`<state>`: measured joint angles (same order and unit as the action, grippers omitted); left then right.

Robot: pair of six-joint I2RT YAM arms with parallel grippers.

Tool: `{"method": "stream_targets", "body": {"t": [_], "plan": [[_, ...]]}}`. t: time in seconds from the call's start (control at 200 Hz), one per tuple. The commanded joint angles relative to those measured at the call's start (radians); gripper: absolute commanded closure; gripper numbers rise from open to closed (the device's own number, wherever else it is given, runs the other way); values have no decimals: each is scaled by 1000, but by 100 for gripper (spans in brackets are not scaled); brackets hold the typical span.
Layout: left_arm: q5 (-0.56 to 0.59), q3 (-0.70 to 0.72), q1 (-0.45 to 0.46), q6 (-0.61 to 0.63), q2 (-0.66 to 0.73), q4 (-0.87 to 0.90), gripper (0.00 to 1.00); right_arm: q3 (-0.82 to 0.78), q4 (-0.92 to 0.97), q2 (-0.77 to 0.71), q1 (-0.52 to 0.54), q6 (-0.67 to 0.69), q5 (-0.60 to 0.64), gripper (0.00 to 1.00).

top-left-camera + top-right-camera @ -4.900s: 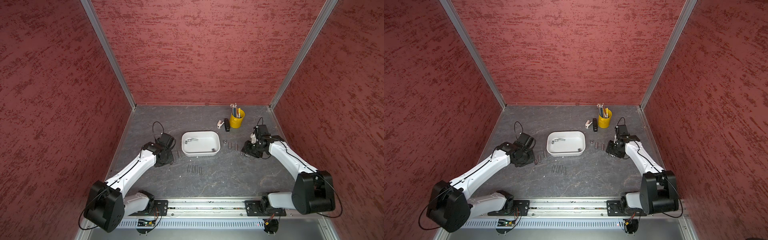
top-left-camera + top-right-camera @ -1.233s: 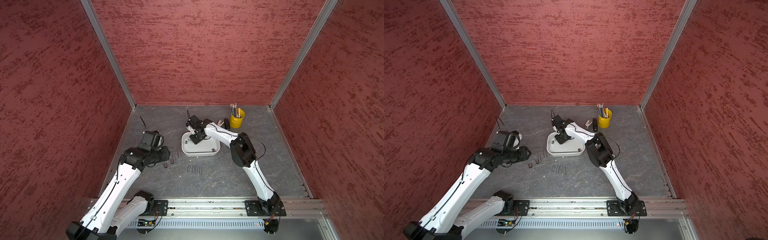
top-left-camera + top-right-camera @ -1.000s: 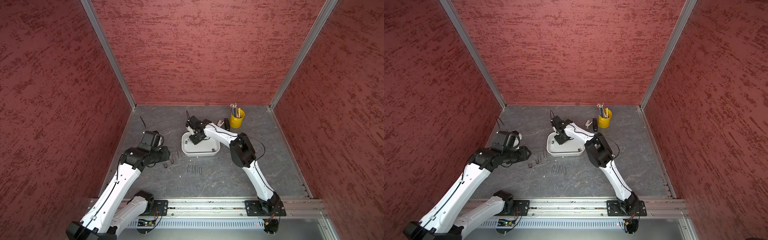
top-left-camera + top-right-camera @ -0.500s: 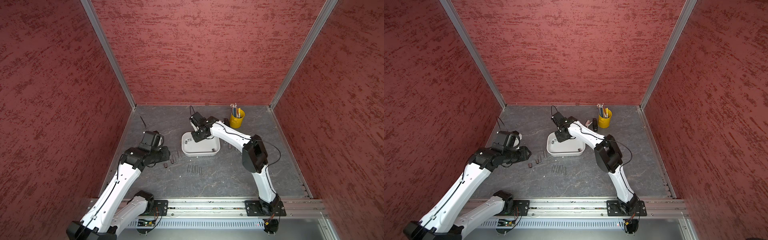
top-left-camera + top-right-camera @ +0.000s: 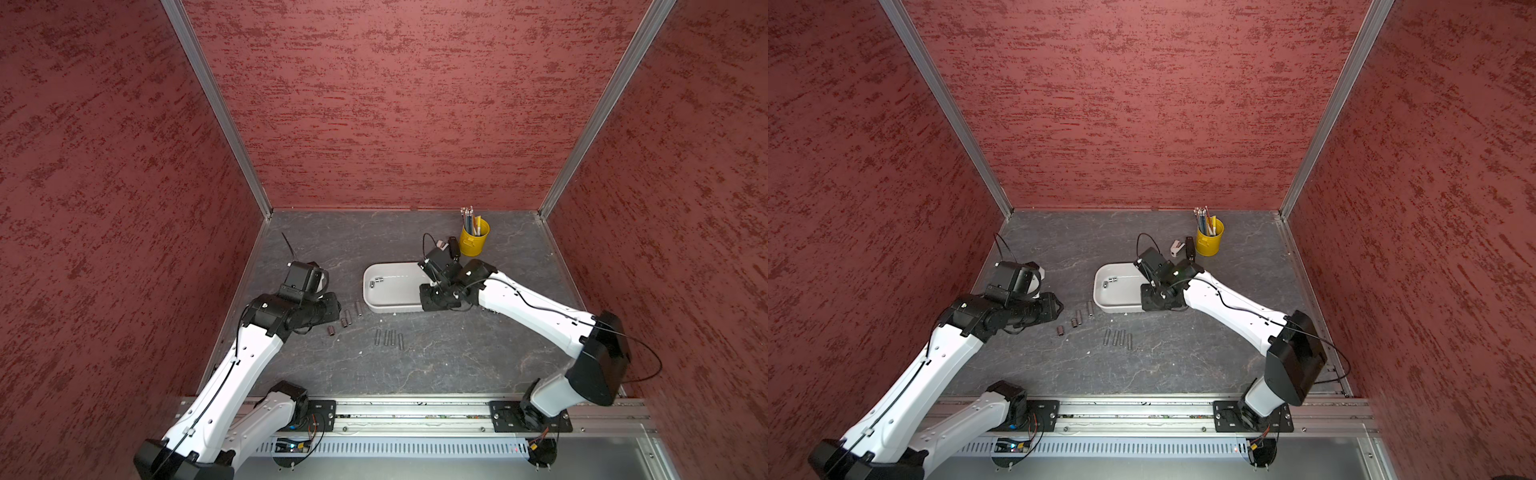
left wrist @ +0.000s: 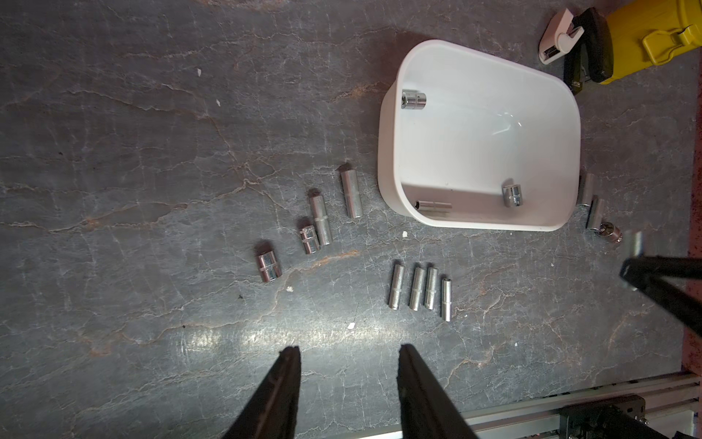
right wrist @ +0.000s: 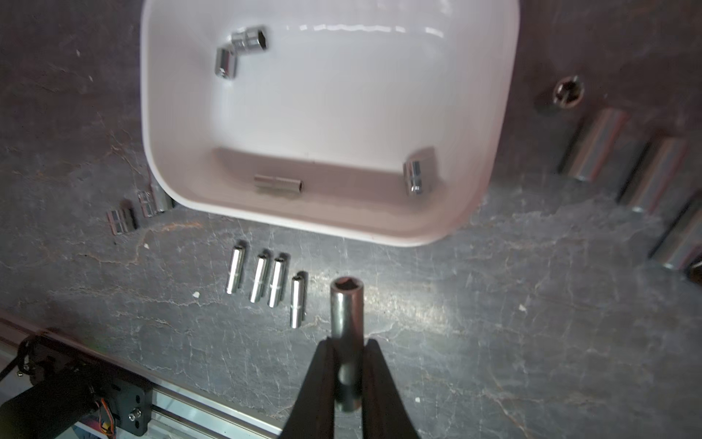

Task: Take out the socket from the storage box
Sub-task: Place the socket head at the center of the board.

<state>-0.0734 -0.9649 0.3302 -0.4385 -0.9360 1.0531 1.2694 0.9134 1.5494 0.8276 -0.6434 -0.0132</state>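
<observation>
Right tool [image 7: 349, 344] clamped on a long socket [image 7: 345, 304], held above the bench just front of the mid-bench storage box [image 7: 146, 125], probably to join the row of sockets [image 7: 266, 283]. Left tool [image 6: 348, 349] half-open, empty, standing off near the left edge, likely to leave room.

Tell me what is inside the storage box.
The storage box holds four sockets: two short ones in one corner, a long one along a wall, a short one in another corner. In both top views the right arm covers one end.
</observation>
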Motion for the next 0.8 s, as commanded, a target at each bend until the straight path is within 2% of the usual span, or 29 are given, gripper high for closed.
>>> {"method": "stream_targets", "body": {"t": [0.0,0.14,0.281,0.491,0.797], "plan": [[-5,8,-6,9,3,-22,55,-101,-107,-19,67,-127,-23,88],[-5,8,-5,7,-2,-20,55,-207,-261,33,132,-214,-38,88],[1,8,-4,6,0,-20,55,-183,-305,140,184,-231,-19,87],[3,9,-2,4,-1,-18,55,-202,-368,201,189,-268,0,87],[3,8,-2,4,-6,-18,55,-231,-376,213,189,-277,10,84]]}}
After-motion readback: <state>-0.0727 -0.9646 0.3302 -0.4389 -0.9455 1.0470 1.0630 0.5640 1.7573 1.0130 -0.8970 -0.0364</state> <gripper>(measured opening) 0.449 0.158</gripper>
